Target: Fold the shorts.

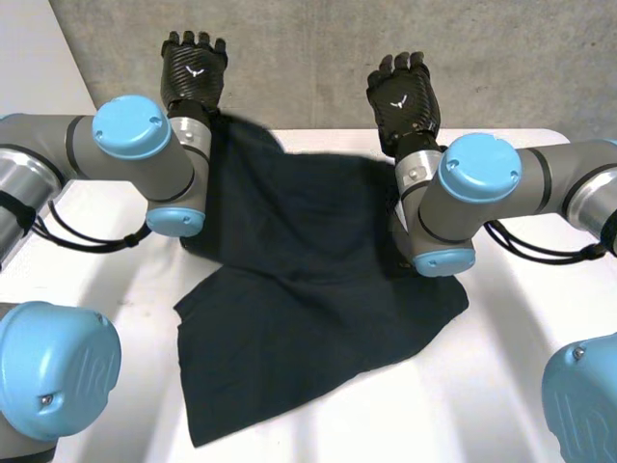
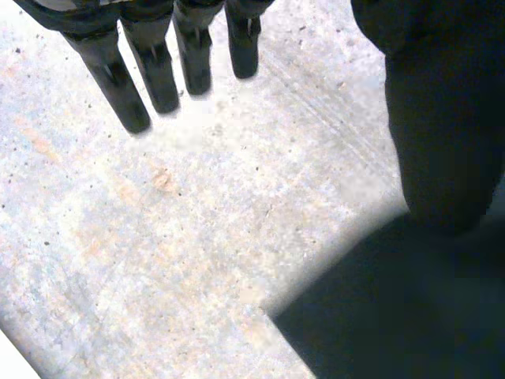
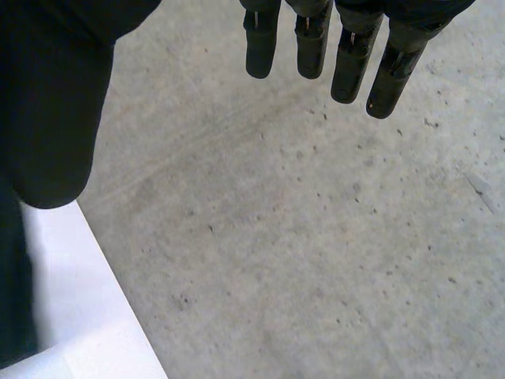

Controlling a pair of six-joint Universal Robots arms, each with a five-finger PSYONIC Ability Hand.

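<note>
On white table (image 1: 501, 386): dark shorts (image 1: 308, 289) spread | concrete wall (image 1: 308, 39) behind | left hand (image 1: 193, 72), right hand (image 1: 405, 96) both outstretched, empty

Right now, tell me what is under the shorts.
The shorts lie spread on the white table, which shows around their near edges. Anything else beneath the cloth is covered. The left hand and right hand hover open past the table's far edge.
</note>
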